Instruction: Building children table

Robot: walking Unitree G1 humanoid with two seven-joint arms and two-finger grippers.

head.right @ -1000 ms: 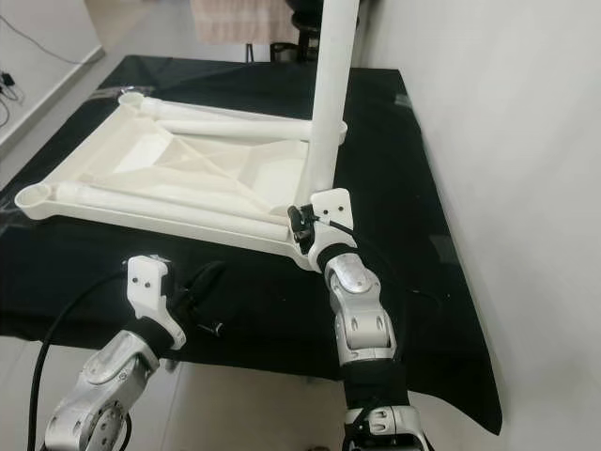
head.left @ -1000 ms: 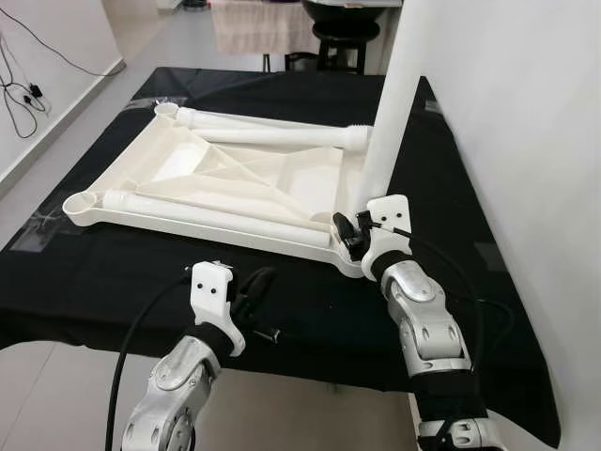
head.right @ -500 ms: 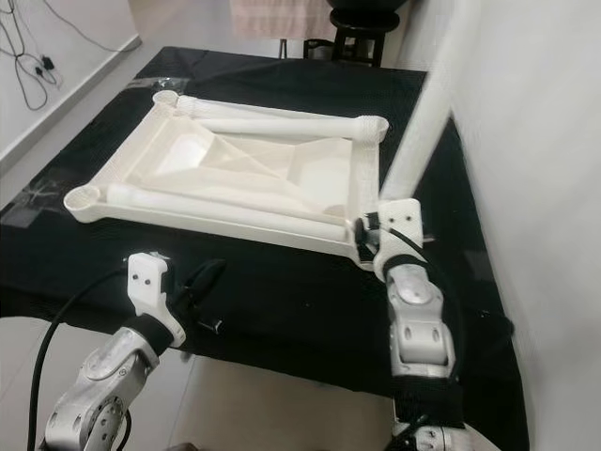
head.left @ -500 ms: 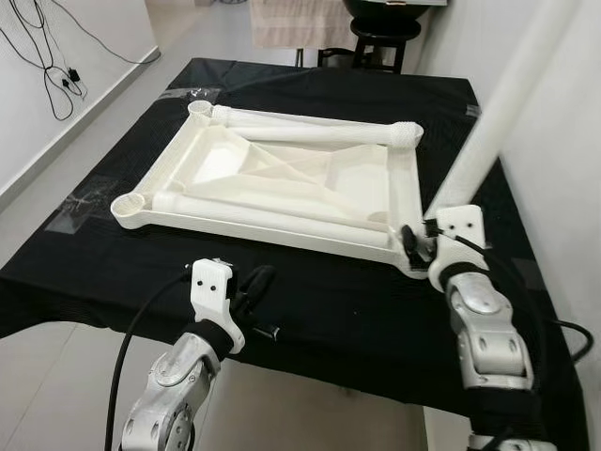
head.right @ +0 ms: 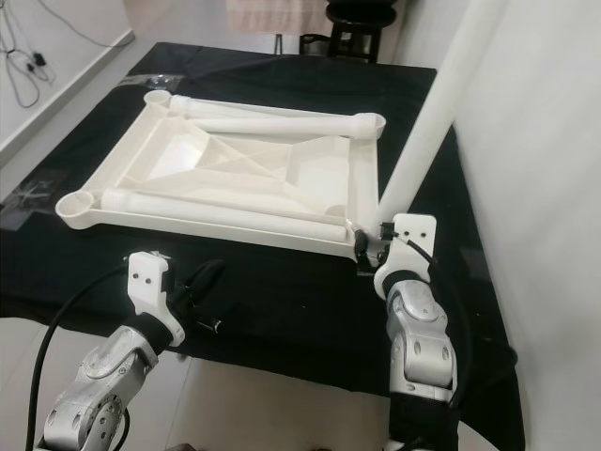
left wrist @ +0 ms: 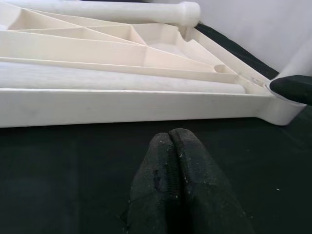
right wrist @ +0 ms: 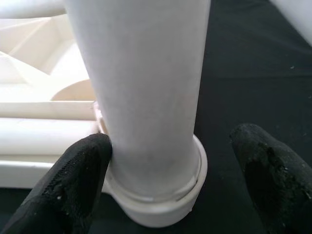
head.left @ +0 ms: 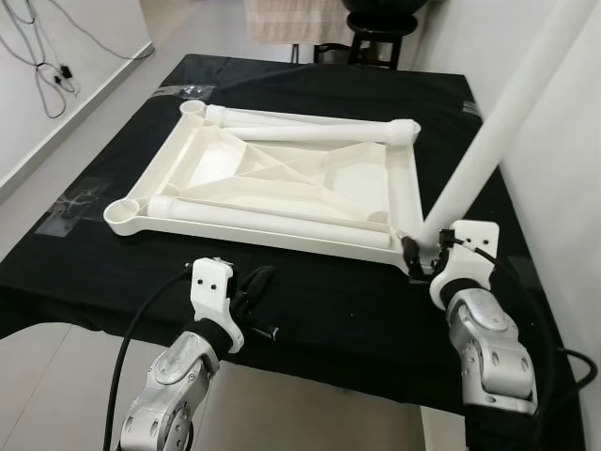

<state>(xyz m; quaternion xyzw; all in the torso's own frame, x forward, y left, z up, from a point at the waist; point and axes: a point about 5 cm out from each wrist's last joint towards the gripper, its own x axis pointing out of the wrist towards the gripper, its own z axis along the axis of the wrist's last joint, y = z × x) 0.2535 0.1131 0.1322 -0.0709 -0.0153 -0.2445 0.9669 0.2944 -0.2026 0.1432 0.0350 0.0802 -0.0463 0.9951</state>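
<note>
A white children's tabletop (head.left: 282, 238) lies upside down on the black-covered table (head.left: 347, 310). One white leg (head.left: 488, 141) stands in the near right corner socket, leaning toward the right wall. My right gripper (head.left: 424, 258) is open around that leg's base (right wrist: 146, 87); one finger (right wrist: 78, 185) touches it, the other (right wrist: 273, 175) stands a little apart. Three more legs lie inside the frame, two along the far edge (head.left: 310, 132) and one along the near edge (head.left: 272, 211). My left gripper (head.left: 258, 280) is shut with nothing in it, low over the cloth before the tabletop's near rim (left wrist: 122, 105).
A white wall (head.left: 568, 207) runs close along the table's right side. A dark stool (head.left: 376, 28) and a hanging cloth (head.left: 291, 17) stand beyond the far edge. Cables (head.left: 42, 66) hang on the wall at the left. The near left socket (head.left: 122, 214) is open.
The whole view has shifted, so the camera moved. The leg now leans more to the right in the picture, with my right gripper still at its base. My left gripper has held still.
</note>
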